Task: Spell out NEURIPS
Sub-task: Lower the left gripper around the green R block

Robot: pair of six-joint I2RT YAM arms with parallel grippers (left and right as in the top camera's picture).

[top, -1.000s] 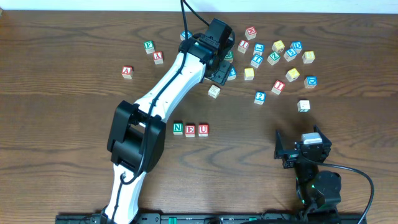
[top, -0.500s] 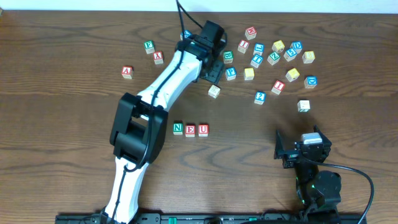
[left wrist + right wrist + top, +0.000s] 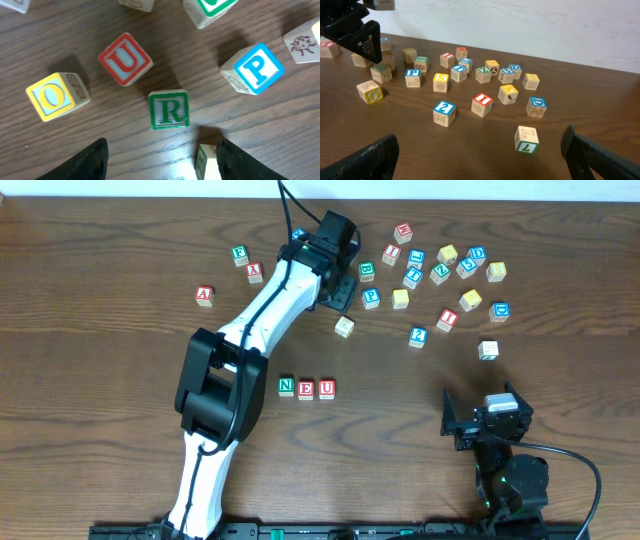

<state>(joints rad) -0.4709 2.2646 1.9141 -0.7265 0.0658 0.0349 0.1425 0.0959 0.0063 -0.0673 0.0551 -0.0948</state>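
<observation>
Overhead: green N cube, red E cube and red U cube read left to right in one row; red A cube far left. Left wrist: green R cube, blue P cube, yellow O cube. Right wrist: blue 2 cube, green 7 cube.

Over the last second the left arm swung a little toward the left and far side of the overhead view, and its elbow drew away from the near edge with it. The left gripper slid left off the P cube, which had been partly covered and ended fully exposed just beside the fingers. Most of this shift fell in the first half-second.
</observation>
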